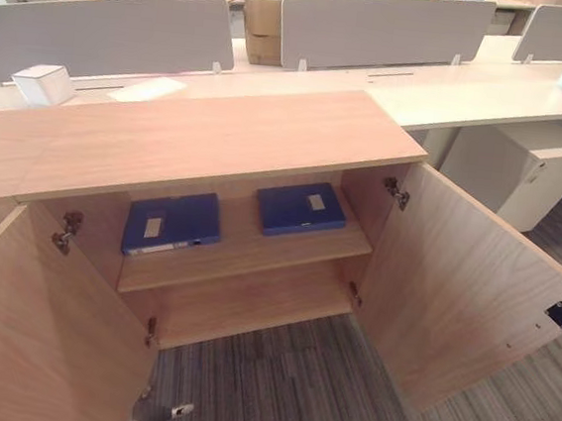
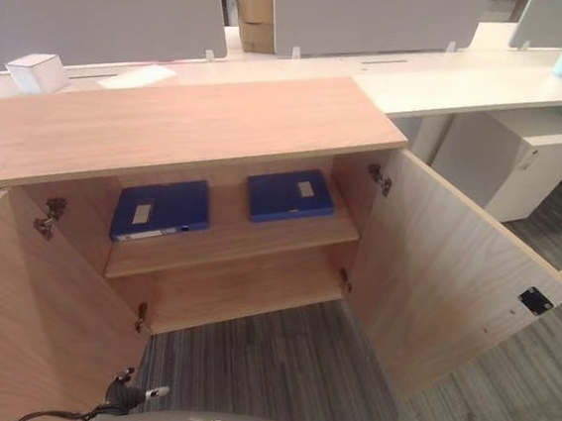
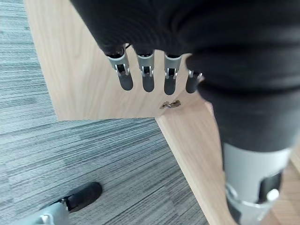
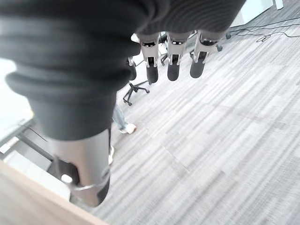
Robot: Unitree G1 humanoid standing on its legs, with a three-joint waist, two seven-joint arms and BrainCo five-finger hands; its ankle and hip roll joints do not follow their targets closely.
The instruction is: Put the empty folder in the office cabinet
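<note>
The office cabinet [image 1: 266, 159] stands with both doors swung wide, and two blue folders [image 1: 172, 224] [image 1: 300, 208] lie flat on its upper shelf [image 1: 247, 252], up and ahead of both hands. The left hand [image 3: 154, 75] hangs low beside the left door [image 3: 89, 70], fingers straight and relaxed, holding nothing. The right hand [image 4: 173, 58] hangs over the grey carpet [image 4: 225, 140], away from the cabinet, fingers likewise loose and empty. Judging from this, the placing looks finished: a folder rests inside and both hands are free. Closing the doors may be all that remains.
</note>
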